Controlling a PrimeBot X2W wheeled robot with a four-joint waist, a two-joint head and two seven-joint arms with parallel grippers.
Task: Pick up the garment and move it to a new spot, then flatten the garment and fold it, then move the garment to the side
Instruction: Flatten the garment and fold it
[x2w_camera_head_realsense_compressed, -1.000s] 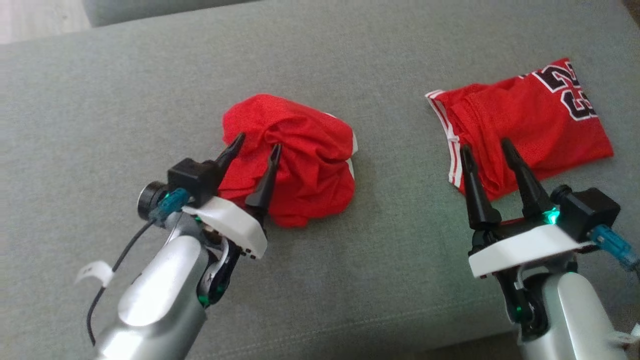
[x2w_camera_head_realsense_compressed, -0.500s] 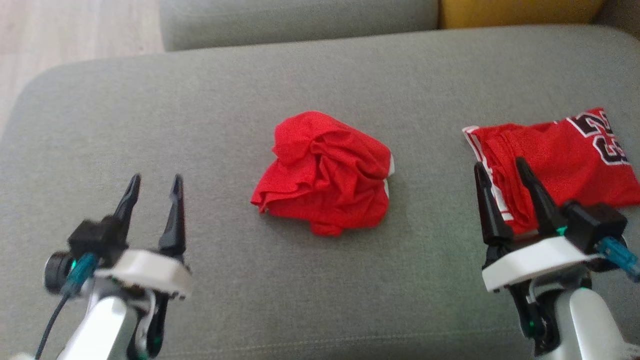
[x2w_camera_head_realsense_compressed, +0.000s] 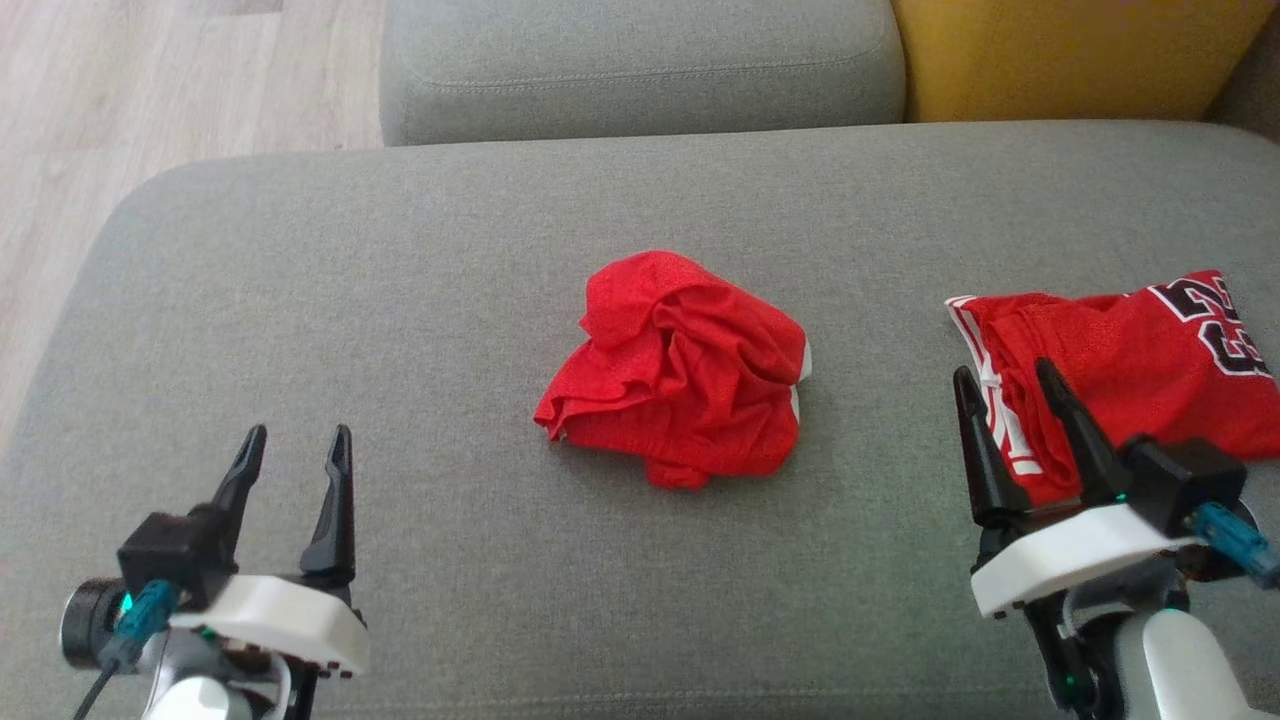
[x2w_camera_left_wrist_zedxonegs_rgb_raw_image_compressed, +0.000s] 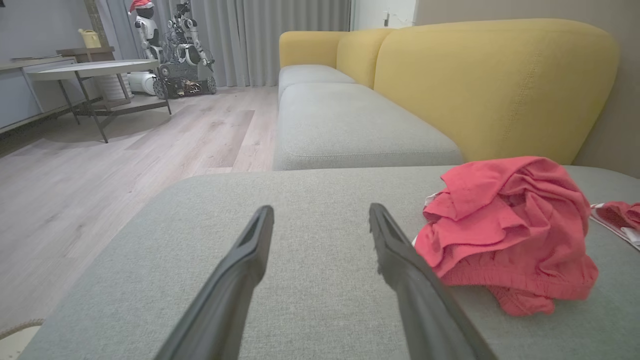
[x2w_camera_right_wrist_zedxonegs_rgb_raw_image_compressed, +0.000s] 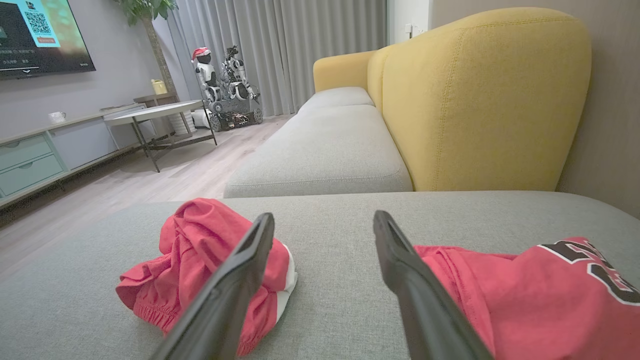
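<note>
A crumpled red garment (x2w_camera_head_realsense_compressed: 680, 370) lies in a heap in the middle of the grey sofa seat (x2w_camera_head_realsense_compressed: 400, 300). My left gripper (x2w_camera_head_realsense_compressed: 300, 432) is open and holds nothing, low at the near left, well apart from the heap. The left wrist view shows the left gripper (x2w_camera_left_wrist_zedxonegs_rgb_raw_image_compressed: 321, 209) open over bare cushion, with the heap (x2w_camera_left_wrist_zedxonegs_rgb_raw_image_compressed: 510, 225) to its right. My right gripper (x2w_camera_head_realsense_compressed: 1003, 369) is open too, its fingers in front of the left edge of a flat red jersey (x2w_camera_head_realsense_compressed: 1120, 360) with dark numbers. In the right wrist view the right gripper (x2w_camera_right_wrist_zedxonegs_rgb_raw_image_compressed: 324, 216) stands between the heap (x2w_camera_right_wrist_zedxonegs_rgb_raw_image_compressed: 200, 250) and the jersey (x2w_camera_right_wrist_zedxonegs_rgb_raw_image_compressed: 540, 295).
A second grey seat cushion (x2w_camera_head_realsense_compressed: 640, 60) lies beyond, with a yellow backrest (x2w_camera_head_realsense_compressed: 1060, 55) at the far right. Wooden floor (x2w_camera_head_realsense_compressed: 120, 110) runs past the seat's left edge. A round table (x2w_camera_left_wrist_zedxonegs_rgb_raw_image_compressed: 95, 67) and another robot (x2w_camera_left_wrist_zedxonegs_rgb_raw_image_compressed: 175, 45) stand far off in the room.
My left gripper has drawn back from the crumpled garment to the near left, still open. The head camera has pulled back and tilted up. The garments lie where they were.
</note>
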